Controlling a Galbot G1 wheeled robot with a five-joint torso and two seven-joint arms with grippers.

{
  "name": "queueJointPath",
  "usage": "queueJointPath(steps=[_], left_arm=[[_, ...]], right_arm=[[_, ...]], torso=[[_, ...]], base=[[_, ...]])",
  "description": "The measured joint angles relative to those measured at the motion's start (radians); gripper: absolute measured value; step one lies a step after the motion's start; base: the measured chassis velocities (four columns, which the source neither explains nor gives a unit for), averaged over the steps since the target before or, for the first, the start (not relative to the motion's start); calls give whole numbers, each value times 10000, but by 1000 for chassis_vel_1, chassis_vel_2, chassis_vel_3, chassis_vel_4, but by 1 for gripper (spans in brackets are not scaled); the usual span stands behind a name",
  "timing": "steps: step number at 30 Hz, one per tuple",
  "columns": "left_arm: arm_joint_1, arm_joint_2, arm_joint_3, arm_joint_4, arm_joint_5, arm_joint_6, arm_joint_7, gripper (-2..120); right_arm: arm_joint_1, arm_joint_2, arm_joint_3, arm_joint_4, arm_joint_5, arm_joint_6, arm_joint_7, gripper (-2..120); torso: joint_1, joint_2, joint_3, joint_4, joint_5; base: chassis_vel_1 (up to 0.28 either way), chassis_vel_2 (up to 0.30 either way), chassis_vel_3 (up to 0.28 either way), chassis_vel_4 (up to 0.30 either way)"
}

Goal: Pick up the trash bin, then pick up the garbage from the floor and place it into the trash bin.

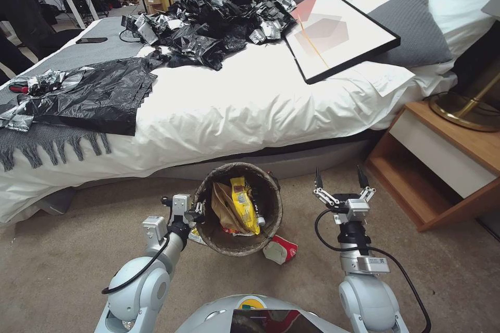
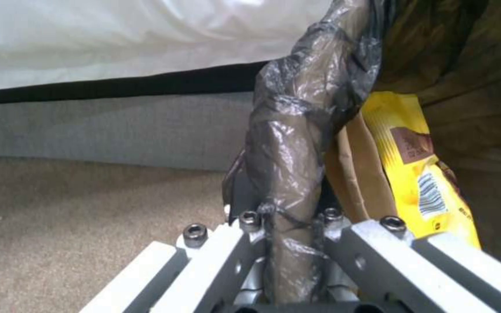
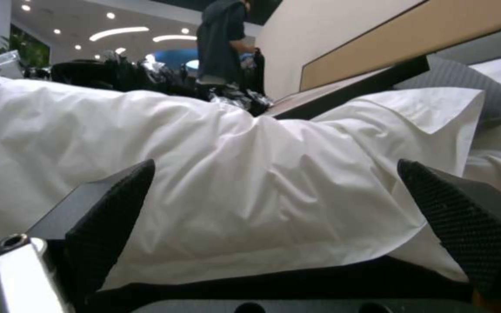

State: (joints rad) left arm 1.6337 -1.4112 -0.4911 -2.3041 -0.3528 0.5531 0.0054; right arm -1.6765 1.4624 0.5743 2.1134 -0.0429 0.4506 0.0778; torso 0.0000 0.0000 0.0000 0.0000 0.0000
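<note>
The trash bin [image 1: 238, 209] sat at lower centre of the head view, on the carpeted floor [image 1: 62, 265] just in front of the bed [image 1: 250, 99]. Its mouth faced the camera, the dark bag folded over the rim. Inside lay a flat brown paper bag [image 1: 225, 209] and, beside it, a yellow snack wrapper [image 1: 245, 204].

The left gripper [image 1: 194, 214] was at the bin's left rim, clamped on it. In the left wrist view the bagged rim [image 2: 297, 174] ran up between the closed fingers [image 2: 227, 256], with the yellow wrapper [image 2: 419, 174] and brown paper [image 2: 355, 174] just beyond.

A crumpled red-and-white carton [image 1: 280, 248] lay on the floor at the bin's lower right edge, touching or nearly touching it; which could not be determined. A small scrap [image 1: 196, 237] showed at the bin's lower left, partly hidden.

The right gripper [image 1: 341, 183] hovered right of the bin, apart from it, fingers spread wide and holding nothing. The right wrist view showed both black fingertips [image 3: 117, 208] apart against the white bedding [image 3: 250, 174].

A wooden nightstand [image 1: 442, 166] stood at the right of the frame.
</note>
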Motion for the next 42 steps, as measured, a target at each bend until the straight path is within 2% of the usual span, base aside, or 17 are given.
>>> queueJointPath(steps=[7, 11, 14, 15, 17, 18, 21, 24, 30, 36, 42], left_arm=[[-39, 29, -75, -58, -7, 0, 1, 0], [-64, 39, -162, -112, -48, 5, 0, 0], [-105, 45, -241, -180, -88, 26, -10, 0], [-105, 45, -241, -180, -88, 26, -10, 0], [-120, 63, -290, -223, -105, 50, -20, 0], [-120, 63, -290, -223, -105, 50, -20, 0], [-132, 72, -337, -239, -104, 73, -38, 0], [-139, 64, -347, -239, -93, 76, -45, 0], [-149, 61, -384, -220, -70, 78, -53, 0], [-178, 13, -385, -191, -25, 83, -57, 0], [-159, -29, -373, -186, 33, 82, -54, 0]], right_arm=[[141, -225, 136, -7, -31, -169, -279, 100], [272, -572, 201, -116, 137, -693, -588, 100], [369, -1012, 240, -339, 673, -1735, -1227, 100], [369, -1012, 240, -339, 673, -1735, -1227, 100], [407, -1398, 276, -534, 1025, -2597, -1964, 100], [407, -1398, 276, -534, 1025, -2597, -1964, 100], [717, -1957, 109, -1142, 1307, -3441, -2776, 100], [927, -2261, -134, -1570, 1506, -3928, -3117, 100], [1234, -2906, -475, -2385, 1590, -4206, -4029, 100], [1814, -3769, -797, -3536, 1656, -4424, -5564, 100], [2239, -3893, -990, -4700, 1575, -4360, -6490, 100]], torso=[[0, 0, 0, 0, 0], [0, 0, 0, 0, 0], [0, 0, 0, -1, 2], [0, 0, 0, -1, 2], [0, 0, 0, -2, 1], [0, 0, 0, -2, 1], [0, 0, 0, 0, 1], [0, 0, 0, 0, 2], [0, 0, 0, 0, 2], [0, 0, 0, 0, 1], [0, 0, 0, 0, 1]], base=[[0, 0, 0, 0], [0, 0, 0, 0], [0, 0, 0, 0], [0, 0, 0, 0], [0, 0, 0, 0], [0, 0, 0, 0], [0, 0, 0, 0], [0, 0, 0, 0], [0, 0, 0, 0], [0, 0, 0, 0], [0, 0, 0, 0]])
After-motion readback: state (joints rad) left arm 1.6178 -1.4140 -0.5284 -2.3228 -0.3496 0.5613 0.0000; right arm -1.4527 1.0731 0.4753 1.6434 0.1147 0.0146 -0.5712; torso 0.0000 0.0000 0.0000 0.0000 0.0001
